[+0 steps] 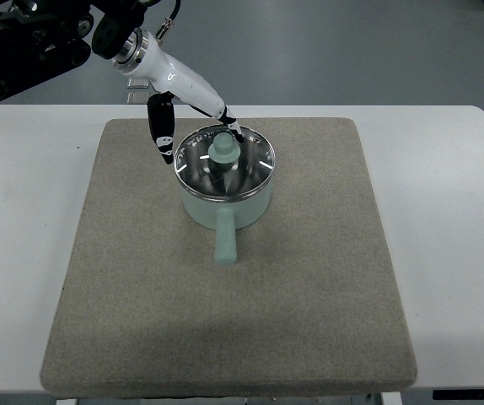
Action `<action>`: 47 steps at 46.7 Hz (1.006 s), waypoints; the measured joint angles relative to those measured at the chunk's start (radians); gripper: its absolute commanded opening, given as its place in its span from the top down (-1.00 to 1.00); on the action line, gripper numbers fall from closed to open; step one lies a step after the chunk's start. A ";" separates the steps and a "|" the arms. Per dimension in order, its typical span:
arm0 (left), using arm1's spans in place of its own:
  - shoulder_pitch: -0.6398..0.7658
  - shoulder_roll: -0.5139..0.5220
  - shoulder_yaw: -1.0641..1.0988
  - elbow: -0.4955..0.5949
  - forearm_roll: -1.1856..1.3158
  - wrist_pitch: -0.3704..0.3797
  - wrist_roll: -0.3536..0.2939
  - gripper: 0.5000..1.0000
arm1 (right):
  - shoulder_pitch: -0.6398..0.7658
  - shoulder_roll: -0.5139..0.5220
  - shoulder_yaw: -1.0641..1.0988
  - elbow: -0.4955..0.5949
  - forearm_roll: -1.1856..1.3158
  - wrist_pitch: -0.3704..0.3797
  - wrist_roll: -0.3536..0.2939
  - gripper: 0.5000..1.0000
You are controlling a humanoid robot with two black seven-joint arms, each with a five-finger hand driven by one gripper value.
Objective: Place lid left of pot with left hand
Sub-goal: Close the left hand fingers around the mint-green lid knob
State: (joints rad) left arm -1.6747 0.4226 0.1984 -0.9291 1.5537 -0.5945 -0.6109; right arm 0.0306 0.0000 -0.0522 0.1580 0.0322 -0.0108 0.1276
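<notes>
Lid (224, 162) w/ green knob sits on pot (225, 202), on mat (225, 321) atop counter (23, 211), just right of left hand (193, 126) fingers (163, 131); fingers spread, gripping nothing.

We were in what looked like a robotics lab. A plain white table (444, 194) carried a grey felt mat (309, 295), with bare grey floor (352, 51) beyond its far edge.
</notes>
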 measured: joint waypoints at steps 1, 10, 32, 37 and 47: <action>0.002 -0.001 0.000 0.001 0.000 0.000 0.000 -0.88 | 0.000 0.000 0.000 0.000 0.000 0.000 0.000 -0.69; 0.007 -0.008 -0.003 0.009 0.002 0.007 0.000 -0.82 | 0.000 0.000 0.000 0.000 0.000 0.000 0.000 -0.69; 0.016 -0.034 -0.005 0.042 0.006 0.023 0.000 -0.45 | 0.000 0.000 0.000 0.000 0.000 0.000 0.000 -0.69; 0.024 -0.048 -0.006 0.047 0.009 0.024 0.000 -0.44 | 0.000 0.000 0.000 0.000 0.000 0.000 0.000 -0.69; 0.032 -0.058 -0.005 0.057 0.011 0.053 0.000 -0.15 | 0.000 0.000 0.000 0.000 0.000 0.000 0.000 -0.69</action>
State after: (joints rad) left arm -1.6429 0.3643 0.1938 -0.8718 1.5649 -0.5417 -0.6111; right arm 0.0304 0.0000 -0.0522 0.1580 0.0322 -0.0105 0.1276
